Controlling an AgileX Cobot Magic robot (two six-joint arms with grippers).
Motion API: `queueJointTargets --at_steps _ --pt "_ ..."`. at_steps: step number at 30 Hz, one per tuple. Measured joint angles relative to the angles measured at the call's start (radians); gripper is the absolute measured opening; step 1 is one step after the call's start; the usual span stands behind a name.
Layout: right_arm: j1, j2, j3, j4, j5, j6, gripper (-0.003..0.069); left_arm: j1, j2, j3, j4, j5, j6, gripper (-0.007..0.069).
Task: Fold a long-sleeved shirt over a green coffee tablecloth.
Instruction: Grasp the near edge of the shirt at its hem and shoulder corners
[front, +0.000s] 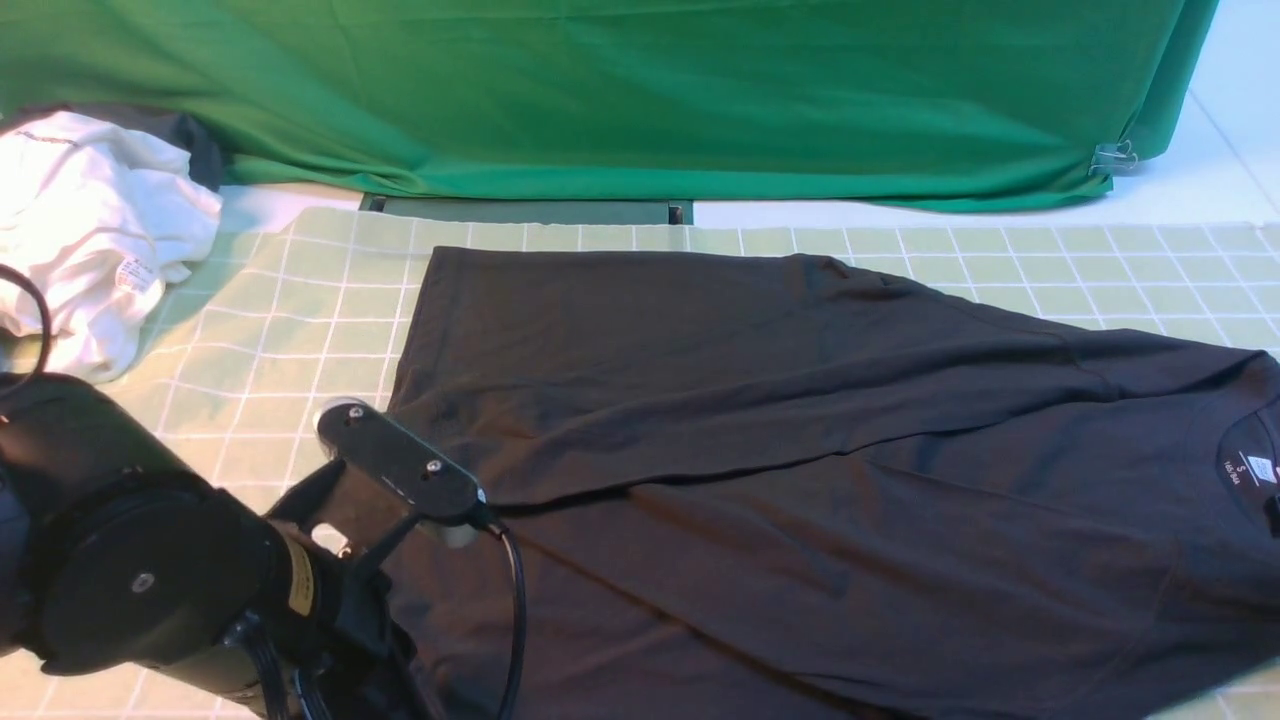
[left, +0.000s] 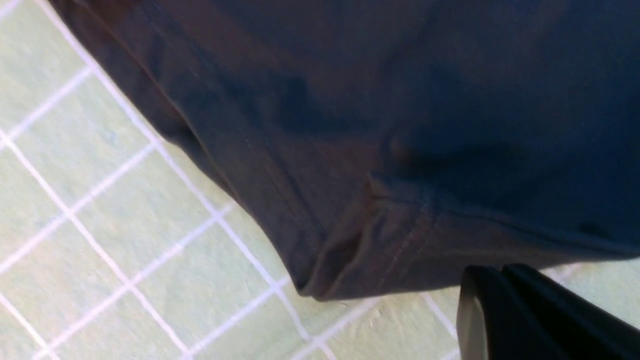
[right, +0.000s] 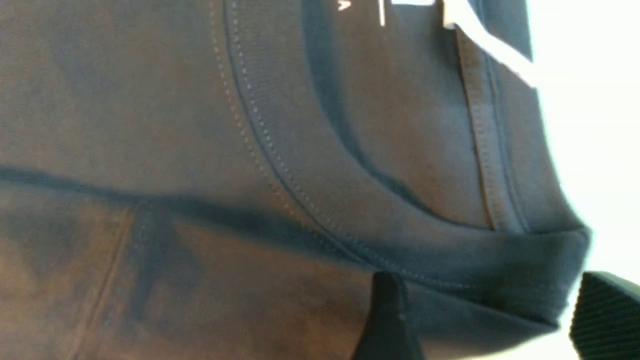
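- Front view: the long-sleeved shirt (front: 800, 450) lies spread over the green coffee tablecloth (front: 300, 320), with its neck to the right.
- My left pincer (left: 500, 285) is closed, just beside the shirt's near left corner.
- My right pincer (right: 492, 290) stands open, with the shirt's neck edge between its jaws.

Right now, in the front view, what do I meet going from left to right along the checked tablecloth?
white garment → long-sleeved shirt → white size label inside its neck
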Motion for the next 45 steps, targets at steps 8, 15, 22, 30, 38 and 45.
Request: queueJointTargets --at_steps 8,15,22,30,38,45 --pt "0.000 0.080 -0.006 0.001 -0.009 0.024 0.0495 0.000 0.024 0.000 -0.050 -0.020 -0.044 0.0277" --pt "0.000 0.082 -0.006 0.022 -0.036 0.026 0.0292 0.000 0.098 0.000 -0.047 -0.095 -0.188 0.0535" --pt "0.000 0.086 -0.006 0.028 -0.046 0.021 0.0076 0.000 0.155 0.000 -0.007 -0.115 -0.264 0.0456" --pt "0.000 0.089 -0.034 0.049 -0.008 -0.025 0.0046 0.000 0.156 -0.005 0.040 -0.133 -0.293 -0.0001" --pt "0.000 0.089 -0.065 0.123 0.034 -0.105 0.0034 0.018 0.139 -0.163 0.038 0.062 -0.227 -0.0017" --pt "0.000 0.089 -0.065 0.184 0.025 -0.158 0.0034 0.092 0.162 -0.150 0.030 0.092 -0.123 0.0251"
